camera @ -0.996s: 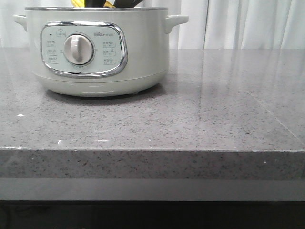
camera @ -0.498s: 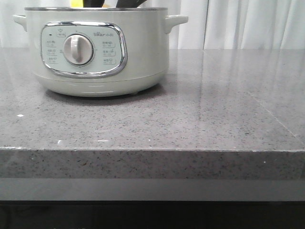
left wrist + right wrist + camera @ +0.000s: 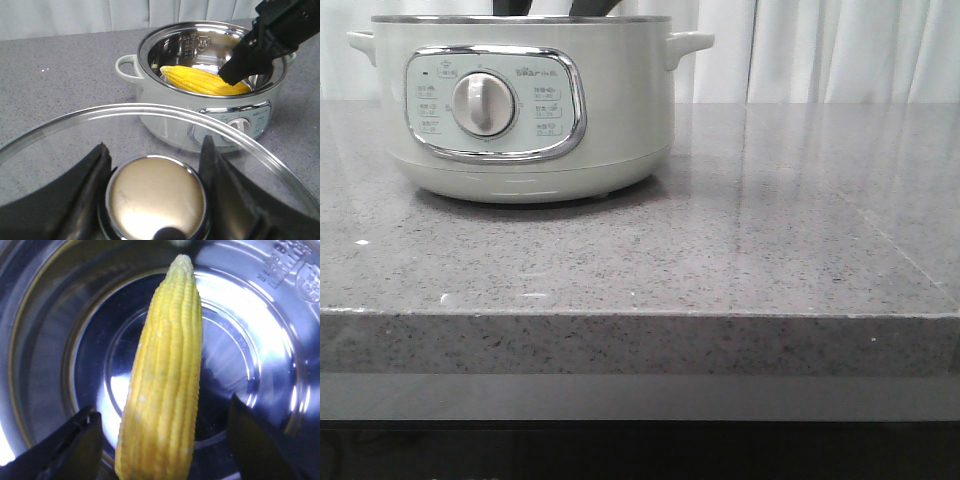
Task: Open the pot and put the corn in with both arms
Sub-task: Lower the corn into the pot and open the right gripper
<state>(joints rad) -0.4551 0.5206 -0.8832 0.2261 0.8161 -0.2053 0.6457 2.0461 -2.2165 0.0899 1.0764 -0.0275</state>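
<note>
The pale grey-green pot point(image 3: 530, 110) stands lidless at the table's back left; it also shows in the left wrist view point(image 3: 165, 115). The yellow corn point(image 3: 200, 80) lies inside on the steel bottom, and fills the right wrist view point(image 3: 165, 380). My right gripper point(image 3: 162, 425) is open down in the pot, its jaws standing clear of the corn on both sides; it also shows in the left wrist view point(image 3: 235, 75). My left gripper point(image 3: 155, 160) is shut on the brass knob point(image 3: 156, 197) of the glass lid point(image 3: 50, 145), held away from the pot.
The grey speckled countertop point(image 3: 740, 240) stretches right of and in front of the pot. White curtains point(image 3: 840, 50) hang behind. Only dark finger parts point(image 3: 592, 8) of the right arm show above the pot rim in the front view.
Yellow corn showed above the pot rim between the dark fingers before; now it has gone down out of sight below the rim, and only the fingers remain.
</note>
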